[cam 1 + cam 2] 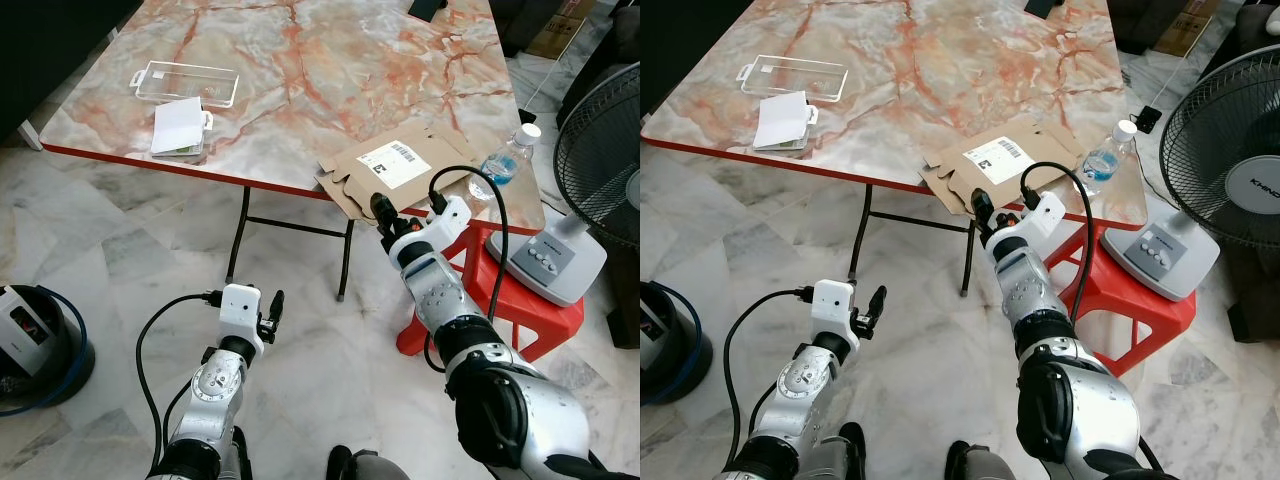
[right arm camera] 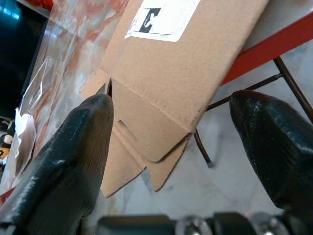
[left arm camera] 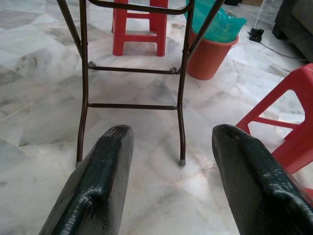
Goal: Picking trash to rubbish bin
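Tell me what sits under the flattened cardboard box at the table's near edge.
The flattened cardboard box lies on the marble table, its flaps overhanging the red rim. Below them the right tool is open, with floor beneath. Anything between cardboard and tabletop is covered.

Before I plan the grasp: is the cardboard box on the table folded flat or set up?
Folded flat. The cardboard box lies level on the table, flaps overhanging the edge, between the right end effector's open fingers.

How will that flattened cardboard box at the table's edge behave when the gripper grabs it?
The flattened cardboard box looks thin and light, so it should lift easily. Its loose flaps overhang the table edge and will probably bend or flop. The open right gripper sits at those flaps.
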### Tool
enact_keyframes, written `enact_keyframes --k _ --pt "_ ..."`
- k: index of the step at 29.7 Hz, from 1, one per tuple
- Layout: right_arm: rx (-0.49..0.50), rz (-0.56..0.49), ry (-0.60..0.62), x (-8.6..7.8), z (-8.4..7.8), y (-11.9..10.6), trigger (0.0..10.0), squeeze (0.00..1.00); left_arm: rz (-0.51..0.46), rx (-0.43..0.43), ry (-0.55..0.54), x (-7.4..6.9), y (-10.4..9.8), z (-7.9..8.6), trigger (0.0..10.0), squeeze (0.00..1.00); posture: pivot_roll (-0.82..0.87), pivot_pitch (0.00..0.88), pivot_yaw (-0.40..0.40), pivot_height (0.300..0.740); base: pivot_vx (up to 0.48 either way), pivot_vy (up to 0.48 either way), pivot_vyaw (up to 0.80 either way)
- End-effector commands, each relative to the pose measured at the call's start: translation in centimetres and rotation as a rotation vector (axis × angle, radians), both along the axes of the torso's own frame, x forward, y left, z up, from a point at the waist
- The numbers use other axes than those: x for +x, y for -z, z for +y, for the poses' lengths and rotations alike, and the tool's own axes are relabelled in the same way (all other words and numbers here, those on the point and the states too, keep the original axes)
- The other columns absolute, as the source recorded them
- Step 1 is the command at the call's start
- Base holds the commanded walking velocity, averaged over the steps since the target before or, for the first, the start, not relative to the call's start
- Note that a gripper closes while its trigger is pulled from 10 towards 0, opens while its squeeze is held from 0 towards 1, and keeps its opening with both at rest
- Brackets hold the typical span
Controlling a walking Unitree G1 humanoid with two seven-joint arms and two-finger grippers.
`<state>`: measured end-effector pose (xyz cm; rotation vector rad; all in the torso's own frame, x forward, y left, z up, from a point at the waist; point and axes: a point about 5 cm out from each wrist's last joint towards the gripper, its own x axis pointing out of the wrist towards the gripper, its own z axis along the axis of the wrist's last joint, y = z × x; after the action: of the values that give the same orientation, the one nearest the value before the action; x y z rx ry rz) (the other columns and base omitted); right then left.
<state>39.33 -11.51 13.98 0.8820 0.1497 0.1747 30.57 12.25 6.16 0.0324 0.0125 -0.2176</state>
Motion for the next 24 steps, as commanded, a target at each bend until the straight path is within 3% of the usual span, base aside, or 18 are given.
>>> enact_keyframes --k 1,2,3,24 --pt "0.017 0.001 0.008 0.09 -0.14 -0.16 10.0 0.0 0.023 0.004 0.007 -0.32 0.44 -0.23 10.0 0.0 0.03 0.257 -0.142 0.74 0.0 0.0 0.0" --pt "0.018 0.0 0.008 0.12 -0.14 -0.22 2.6 0.0 0.024 0.005 0.008 -0.29 0.41 -0.21 10.0 0.0 0.03 0.257 -0.14 0.74 0.0 0.0 0.0" --pt "0.019 -0.002 0.008 0.13 -0.15 -0.27 0.0 0.0 0.025 0.005 0.008 -0.28 0.39 -0.2 10.0 0.0 0.03 0.257 -0.14 0.74 0.0 0.0 0.0" --pt "0.043 0.016 -0.012 -0.1 0.49 0.28 0.0 0.0 0.037 0.012 0.014 -0.08 0.33 -0.27 10.0 0.0 0.04 0.246 -0.136 0.74 0.0 0.0 0.0"
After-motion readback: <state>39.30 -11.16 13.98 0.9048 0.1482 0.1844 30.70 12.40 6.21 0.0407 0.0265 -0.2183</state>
